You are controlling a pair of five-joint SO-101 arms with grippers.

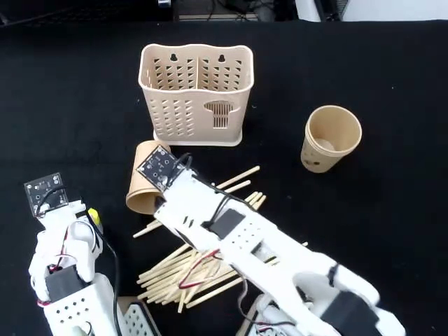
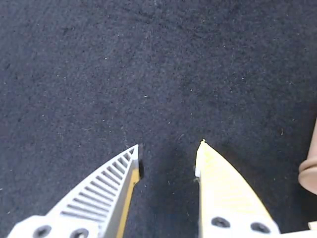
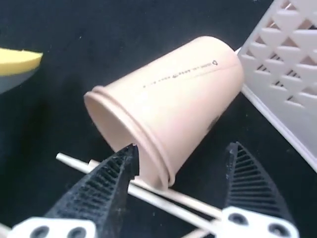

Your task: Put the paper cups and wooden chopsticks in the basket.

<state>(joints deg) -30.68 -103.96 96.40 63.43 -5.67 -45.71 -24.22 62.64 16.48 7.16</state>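
Black cloth covers the desk (image 1: 70, 105), and over it we see the right end effector (image 3: 184, 148) standing wide open with nothing gripped. Its two dark fingers (image 3: 106, 188) sit to either side of the mouth end of a paper cup (image 3: 168, 104) that lies on its side. We cannot tell whether a fingertip touches the cup's rim. Just beyond the cup's base from this end effector stands the beige basket (image 3: 282, 64), upright. Wooden chopsticks (image 3: 163, 196) run across beneath the fingers, close to the cup's rim, and in the high view the loose heap spreads back under the arm behind this end effector. A second paper cup (image 1: 331, 138) stands upright well off to this end effector's side, apart from the basket. The left end effector (image 2: 169, 145) is over bare cloth, its fingers partly open and holding nothing. The lying cup is near it, on the side of its yellow finger.
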